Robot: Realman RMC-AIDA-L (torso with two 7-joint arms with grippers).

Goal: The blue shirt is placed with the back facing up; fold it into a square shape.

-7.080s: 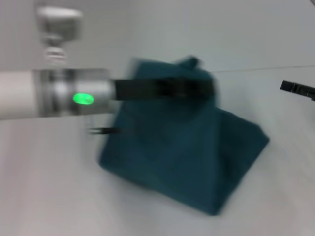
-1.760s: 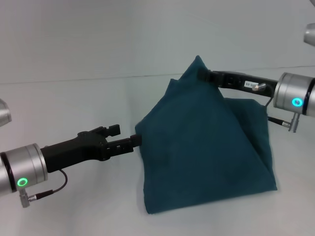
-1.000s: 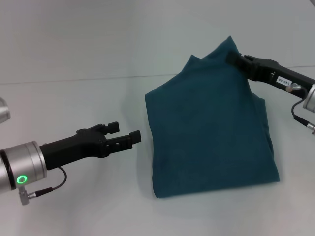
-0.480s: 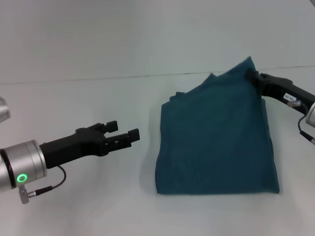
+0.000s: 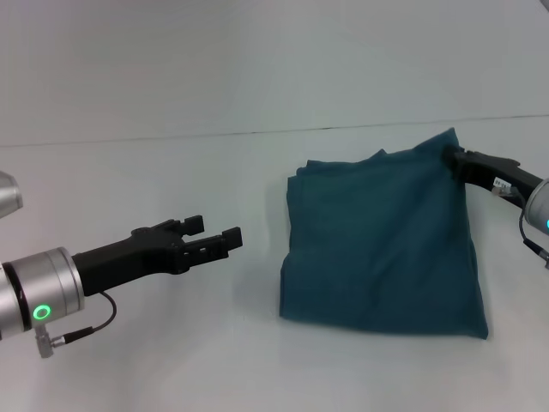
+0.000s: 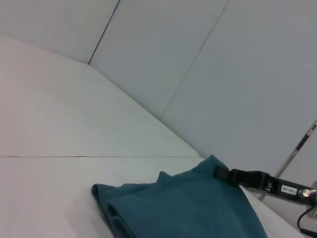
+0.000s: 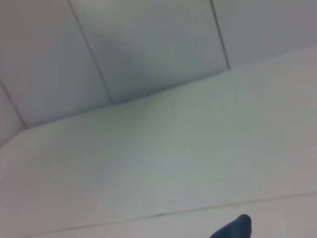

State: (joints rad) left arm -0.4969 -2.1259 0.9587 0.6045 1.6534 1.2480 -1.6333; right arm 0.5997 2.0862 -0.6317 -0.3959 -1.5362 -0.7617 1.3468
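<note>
The blue shirt (image 5: 382, 240) lies folded into a rough square on the white table, right of centre in the head view. Its far right corner is pinched by my right gripper (image 5: 455, 160), which is shut on the cloth. That corner also shows in the left wrist view as the blue shirt (image 6: 193, 208) with the right gripper (image 6: 220, 173) on it, and a tip of the shirt (image 7: 237, 228) shows in the right wrist view. My left gripper (image 5: 216, 238) hovers open to the left of the shirt, a short gap away.
The white table (image 5: 171, 172) runs back to a pale wall (image 5: 257, 60). Nothing else lies on it.
My right gripper has carried the shirt's far corner rightward and down, so the raised flap has spread flat into a square. The left gripper let go earlier and has drawn back to the left, open.
</note>
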